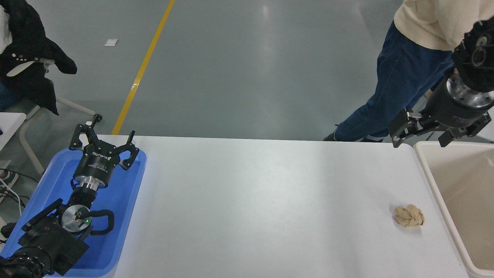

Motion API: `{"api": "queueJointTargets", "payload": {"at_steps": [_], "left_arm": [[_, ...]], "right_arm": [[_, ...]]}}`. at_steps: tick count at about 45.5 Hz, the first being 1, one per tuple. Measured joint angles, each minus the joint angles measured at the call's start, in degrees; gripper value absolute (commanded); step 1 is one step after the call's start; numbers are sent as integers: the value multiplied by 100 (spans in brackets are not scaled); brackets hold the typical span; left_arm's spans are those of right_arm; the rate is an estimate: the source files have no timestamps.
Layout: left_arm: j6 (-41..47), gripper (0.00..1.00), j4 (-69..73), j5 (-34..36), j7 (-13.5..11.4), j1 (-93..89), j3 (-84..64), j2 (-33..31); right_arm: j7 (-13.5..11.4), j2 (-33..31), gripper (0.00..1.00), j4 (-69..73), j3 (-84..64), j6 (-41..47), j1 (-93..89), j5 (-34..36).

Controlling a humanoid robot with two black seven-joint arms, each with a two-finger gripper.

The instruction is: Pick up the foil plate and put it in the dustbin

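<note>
The foil plate is not in view anywhere on the table. The dustbin [463, 185] is a large cream bin at the table's right end; the part of its inside that shows is bare. My right gripper [421, 136] is raised high over the bin's far left corner, open and empty. My left gripper [103, 139] is parked open over the blue tray at the lower left.
A crumpled tan paper ball [409, 215] lies on the white table [262, 200] close to the bin's left rim. A blue tray [127, 193] sits under the left arm. A person in jeans [401, 77] stands behind the table's far right corner, close to my right arm.
</note>
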Motion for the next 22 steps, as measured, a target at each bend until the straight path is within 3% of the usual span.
{"api": "queueJointTargets", "payload": {"at_steps": [22], "left_arm": [[0, 100, 0, 0, 0, 1, 0, 0]], "right_arm": [[5, 489, 100, 43, -41, 49, 371, 182]]}}
